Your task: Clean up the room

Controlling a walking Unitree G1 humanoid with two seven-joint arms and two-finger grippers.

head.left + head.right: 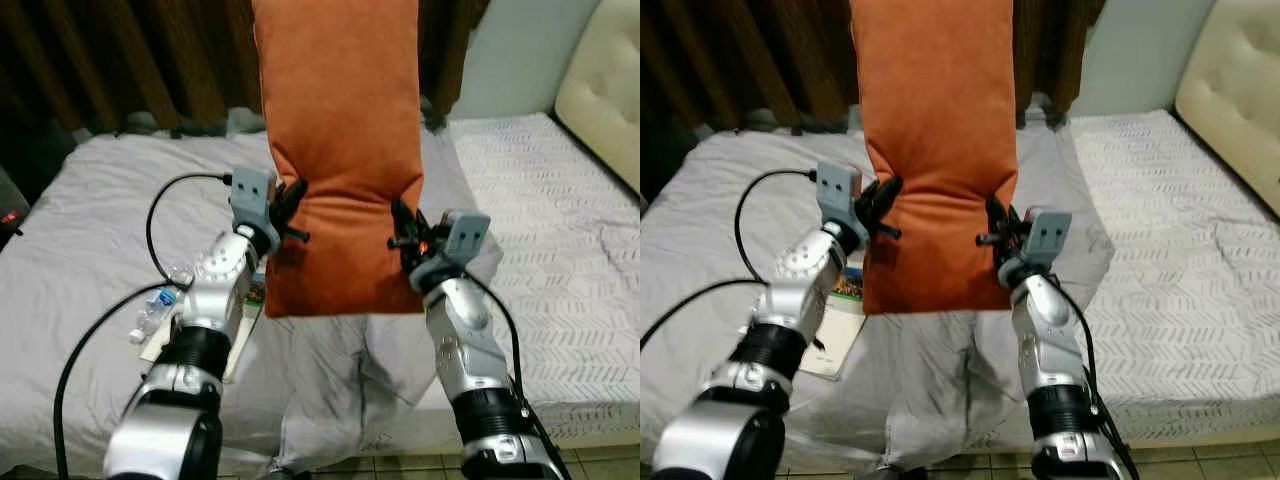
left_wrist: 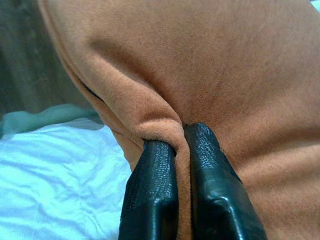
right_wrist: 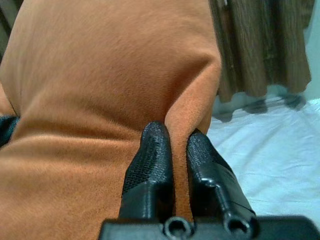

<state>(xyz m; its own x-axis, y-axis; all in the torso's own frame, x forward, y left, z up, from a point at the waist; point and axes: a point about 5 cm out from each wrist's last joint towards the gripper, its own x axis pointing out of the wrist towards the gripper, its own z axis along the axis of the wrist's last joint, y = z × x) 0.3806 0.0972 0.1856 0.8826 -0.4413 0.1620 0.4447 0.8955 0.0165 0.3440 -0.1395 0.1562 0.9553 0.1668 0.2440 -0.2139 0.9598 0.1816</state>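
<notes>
We've got both grippers clamped on the cushion point(image 1: 340, 150): the left gripper point(image 2: 181, 150) has its fingers pressed nearly together with a fold of orange fabric pinched between them, and the right gripper point(image 3: 179, 145) is doing the same on the opposite edge. Between the two, the cushion hangs in the air, long axis running up and away from our hands, so most of its length stands above the grip and only a short part drops below. Each arm holds one side, level with the other, so neither is nearer; wherever it goes, we judge both will have to travel together. Out past the hands lies the bed point(image 1: 90, 230) under its grey sheet, well below the cushion. Just beside the left arm, a bottle point(image 1: 152, 310) and a book point(image 1: 836, 330) rest on the sheet. Off beyond the right gripper, the headboard point(image 1: 600, 90).
</notes>
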